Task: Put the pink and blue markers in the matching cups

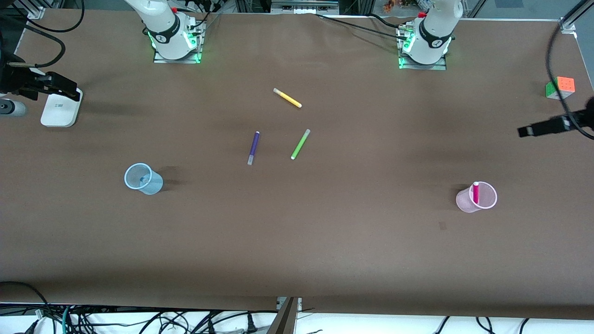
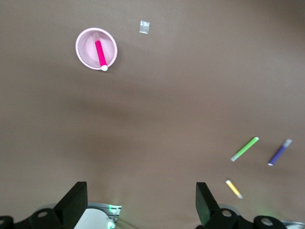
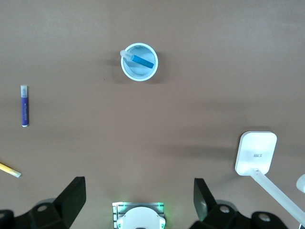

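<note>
Inside the blue cup (image 1: 143, 179), toward the right arm's end of the table, the blue marker (image 3: 141, 60) leans with its pale end up, barely visible from the front. Likewise the pink marker (image 1: 475, 192) stands tilted in the pink cup (image 1: 477, 198). Well above both cups, the left gripper (image 2: 141, 202) and right gripper (image 3: 139, 199) hang spread and empty.

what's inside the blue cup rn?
The blue marker lies tilted inside the blue cup, pale end against the rim. Nothing else shows in it; the floor under the marker is covered.
</note>
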Controlling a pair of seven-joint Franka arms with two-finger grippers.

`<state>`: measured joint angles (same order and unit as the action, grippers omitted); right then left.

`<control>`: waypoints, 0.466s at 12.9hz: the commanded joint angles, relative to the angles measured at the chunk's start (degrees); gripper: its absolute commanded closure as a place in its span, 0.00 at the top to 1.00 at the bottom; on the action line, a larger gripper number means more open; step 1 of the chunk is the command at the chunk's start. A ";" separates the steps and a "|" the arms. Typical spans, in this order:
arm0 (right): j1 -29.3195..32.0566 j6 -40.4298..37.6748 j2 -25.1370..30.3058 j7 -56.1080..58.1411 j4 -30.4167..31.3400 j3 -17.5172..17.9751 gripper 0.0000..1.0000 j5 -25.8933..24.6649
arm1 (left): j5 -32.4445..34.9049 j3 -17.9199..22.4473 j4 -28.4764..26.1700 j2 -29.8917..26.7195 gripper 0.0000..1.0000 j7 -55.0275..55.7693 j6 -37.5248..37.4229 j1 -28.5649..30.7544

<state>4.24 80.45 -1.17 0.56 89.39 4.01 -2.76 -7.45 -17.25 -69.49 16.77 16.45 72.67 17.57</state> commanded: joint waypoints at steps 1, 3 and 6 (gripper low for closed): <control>-0.10 0.76 1.70 0.32 2.11 0.03 1.00 -0.93 | 5.23 0.73 -2.15 -1.48 1.00 3.05 1.33 -6.38; -0.02 0.59 1.00 1.72 1.58 -0.05 1.00 -0.93 | 9.62 0.73 -2.58 -1.48 1.00 3.32 2.47 -10.95; 0.42 0.67 0.65 1.73 1.14 -0.23 1.00 -0.84 | 11.93 0.64 -4.69 -1.05 1.00 7.61 5.29 -16.05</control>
<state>4.30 80.49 -1.19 1.13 89.85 3.91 -2.87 2.62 -17.27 -72.30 16.30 21.75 76.23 4.37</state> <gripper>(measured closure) 0.000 0.000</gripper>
